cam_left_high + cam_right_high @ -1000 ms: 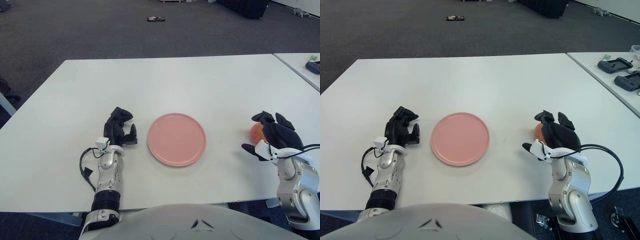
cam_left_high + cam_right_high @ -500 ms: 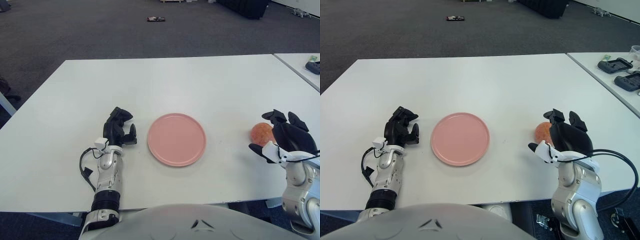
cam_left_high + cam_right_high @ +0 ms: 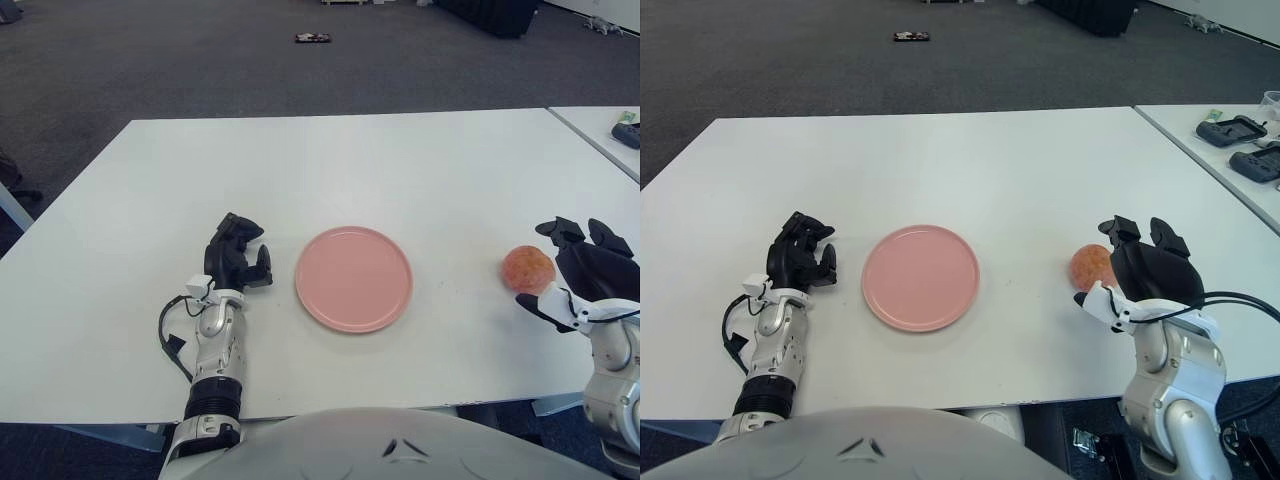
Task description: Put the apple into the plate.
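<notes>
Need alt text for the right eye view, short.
An apple sits on a white table, right of an empty pink plate, with the robot's right hand open just beside it, not gripping. The left hand shows left of the plate, fingers curled and holding nothing.

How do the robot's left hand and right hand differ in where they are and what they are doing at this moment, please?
The left hand shows just left of the pink plate, near no object; the right hand sits at the table's right edge beside the apple. The left hand's fingers are curled on nothing, while the right hand's are spread open around the apple's right side without gripping it. Both hands are black on silver forearms.
</notes>
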You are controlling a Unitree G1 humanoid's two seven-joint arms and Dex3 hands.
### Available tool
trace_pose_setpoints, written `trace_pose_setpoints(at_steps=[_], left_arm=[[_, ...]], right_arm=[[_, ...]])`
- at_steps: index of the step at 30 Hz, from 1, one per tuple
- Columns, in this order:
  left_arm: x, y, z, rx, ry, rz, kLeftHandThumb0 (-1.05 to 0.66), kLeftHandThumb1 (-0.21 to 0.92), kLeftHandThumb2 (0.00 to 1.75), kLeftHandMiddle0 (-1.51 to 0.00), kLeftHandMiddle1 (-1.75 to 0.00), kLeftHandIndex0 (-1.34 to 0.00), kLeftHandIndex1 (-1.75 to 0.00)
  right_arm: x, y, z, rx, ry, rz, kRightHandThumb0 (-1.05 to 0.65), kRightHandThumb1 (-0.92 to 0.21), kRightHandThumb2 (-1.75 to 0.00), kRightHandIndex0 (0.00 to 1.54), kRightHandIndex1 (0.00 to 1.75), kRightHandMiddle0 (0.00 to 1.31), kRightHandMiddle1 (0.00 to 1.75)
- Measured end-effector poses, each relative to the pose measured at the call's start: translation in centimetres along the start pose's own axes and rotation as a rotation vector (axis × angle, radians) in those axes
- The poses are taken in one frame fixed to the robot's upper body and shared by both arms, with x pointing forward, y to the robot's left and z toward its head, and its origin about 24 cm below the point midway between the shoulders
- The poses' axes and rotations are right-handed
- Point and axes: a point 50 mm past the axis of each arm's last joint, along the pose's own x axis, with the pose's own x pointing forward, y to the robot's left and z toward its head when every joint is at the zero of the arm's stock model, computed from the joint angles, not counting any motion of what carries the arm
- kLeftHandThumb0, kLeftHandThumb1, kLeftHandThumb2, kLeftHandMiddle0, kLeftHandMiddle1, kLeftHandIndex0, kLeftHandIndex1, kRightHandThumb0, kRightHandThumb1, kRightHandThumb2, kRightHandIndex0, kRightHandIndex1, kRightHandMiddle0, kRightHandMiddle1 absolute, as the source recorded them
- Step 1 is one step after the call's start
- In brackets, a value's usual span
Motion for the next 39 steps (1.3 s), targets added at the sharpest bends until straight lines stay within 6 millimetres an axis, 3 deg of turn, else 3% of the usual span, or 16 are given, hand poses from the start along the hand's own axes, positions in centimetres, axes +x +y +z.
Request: trace_pose_setpoints(at_steps=[8, 28, 39], left_arm=[[0.1, -0.1, -0.1, -0.006, -0.005, 0.000, -0.01, -0.08, 1.75, -0.94, -1.75, -0.71, -1.65], [0.0, -0.2, -0.1, 0.000, -0.005, -0.004, -0.01, -0.08, 1.75, -0.94, -1.75, -0.70, -1.66], [0.1, -0.4, 0.3, 0.003, -0.025, -0.012, -0.01, -0.08, 1.75, -0.93, -1.75, -0.70, -1.66]], right_arm=[[-1.7, -2.2, 1.0, 0.001, -0.057, 0.010, -0.67, -0.28, -1.05, 0.00, 0.17, 0.00, 0.66], [-1.7, -2.4, 0.6, -0.005, -0.046, 0.026, -0.65, -0.26, -1.07, 0.00, 0.17, 0.00, 0.68], [3.5, 1.1, -1.8, -0.005, -0.096, 0.144, -0.63, -0.21, -1.11, 0.00, 0.11, 0.00, 0.74]])
